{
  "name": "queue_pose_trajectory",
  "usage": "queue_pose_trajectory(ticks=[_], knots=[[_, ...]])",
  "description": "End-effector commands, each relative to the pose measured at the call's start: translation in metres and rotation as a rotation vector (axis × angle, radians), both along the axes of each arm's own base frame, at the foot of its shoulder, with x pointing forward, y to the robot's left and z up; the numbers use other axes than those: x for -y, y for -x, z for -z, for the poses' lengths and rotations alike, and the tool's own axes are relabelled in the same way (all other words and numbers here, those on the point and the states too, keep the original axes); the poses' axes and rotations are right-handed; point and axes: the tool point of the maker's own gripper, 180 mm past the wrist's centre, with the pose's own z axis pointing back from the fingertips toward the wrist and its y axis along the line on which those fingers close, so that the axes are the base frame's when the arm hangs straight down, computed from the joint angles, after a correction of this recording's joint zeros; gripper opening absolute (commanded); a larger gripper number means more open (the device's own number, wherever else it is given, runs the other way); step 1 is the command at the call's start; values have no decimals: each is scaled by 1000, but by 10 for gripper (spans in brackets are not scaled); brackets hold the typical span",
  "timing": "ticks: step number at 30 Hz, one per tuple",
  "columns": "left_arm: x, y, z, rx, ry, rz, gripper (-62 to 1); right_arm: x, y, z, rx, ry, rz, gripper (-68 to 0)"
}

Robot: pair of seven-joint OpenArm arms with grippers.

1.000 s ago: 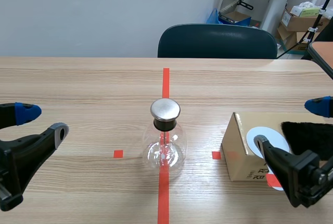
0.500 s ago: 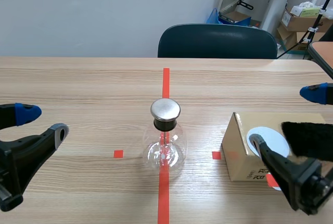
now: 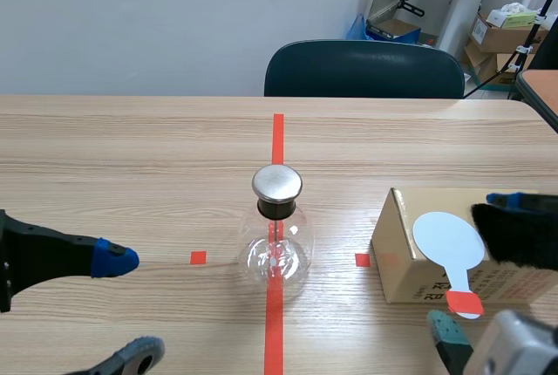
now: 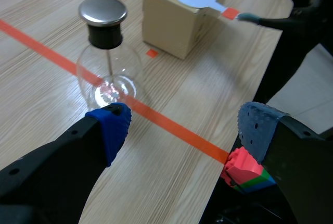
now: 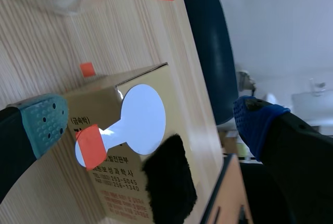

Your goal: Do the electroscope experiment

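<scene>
electroscope flask [image 3: 276, 235] stands upright on the centre tape line, untouched. at its 3 o'clock, white paddle [image 3: 448, 240] lies on cardboard box [image 3: 401, 257], handle overhanging, likely for easy pickup. left gripper [image 4: 184, 126] and right gripper [image 5: 151, 117] both released, empty.

In the scene view, the frame edge is cutting off most of the right gripper [image 3: 478, 263]; only one teal pad, a blue fingertip and a blurred grey housing are showing. The lower finger of the left gripper [image 3: 131, 305] is likewise running out of frame. The black cloth [image 3: 519, 234] is covering the far right corner of the cardboard box [image 3: 397, 253] and is itself being cut by the frame edge. The far edge of the table [image 3: 131, 157] is hiding the lower part of the chair [image 3: 364, 68]. The flask [image 3: 277, 253] is holding thin parts too small to tell.

In the right wrist view, only the flask's base is showing, and the box print is appearing large enough to read.

In the left wrist view, one finger is partly hiding a red, green and blue block [image 4: 242, 171] past the table's edge; what it is cannot be told.
</scene>
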Motion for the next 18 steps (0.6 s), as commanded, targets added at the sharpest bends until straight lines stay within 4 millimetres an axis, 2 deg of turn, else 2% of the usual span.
queue_pose_trajectory(ticks=[1,5,9,14,18], knots=[[5,2,-9,10,38,14,-156,4,1,7,7,37,15,4],[6,5,-11,13,39,46,-113,2,9,21,30,79,26,4],[6,2,-16,3,76,28,-114,1,10,30,76,113,43,4],[6,0,-20,-8,101,11,-114,15,6,46,122,182,114,4],[5,0,-20,-15,108,5,-114,25,-1,43,205,217,153,4]])
